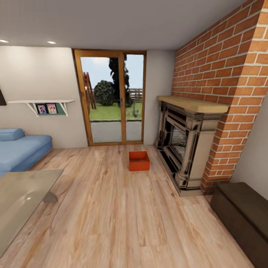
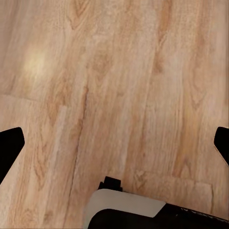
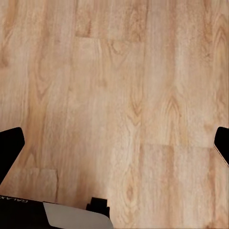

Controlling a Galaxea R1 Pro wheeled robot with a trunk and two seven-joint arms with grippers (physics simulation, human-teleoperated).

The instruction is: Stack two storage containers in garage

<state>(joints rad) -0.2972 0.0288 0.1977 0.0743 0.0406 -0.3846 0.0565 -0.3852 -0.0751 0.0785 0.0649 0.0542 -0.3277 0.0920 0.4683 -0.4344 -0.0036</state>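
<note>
I am in the living room, looking across the light wood plank floor [image 1: 123, 208] toward one storage container [image 1: 139, 160]. It sits upright and open-topped on the planks, between the glass patio door [image 1: 110, 97] and the fireplace [image 1: 186, 145], well ahead of both my claws and nearer the fireplace side. I see just this one rust-red box from here.

The left gripper [image 2: 114, 143] hangs over bare planks with its dark fingertips [image 2: 10, 143] spread wide at the edges of its wrist view, holding nothing. The right gripper [image 3: 114, 143] is the same: fingers apart, empty, planks beneath it.

By my reading the task is barely begun. Nothing has been picked up, and the garage is not reached. I judge the next job is driving up to the box, then gripping it.
</note>
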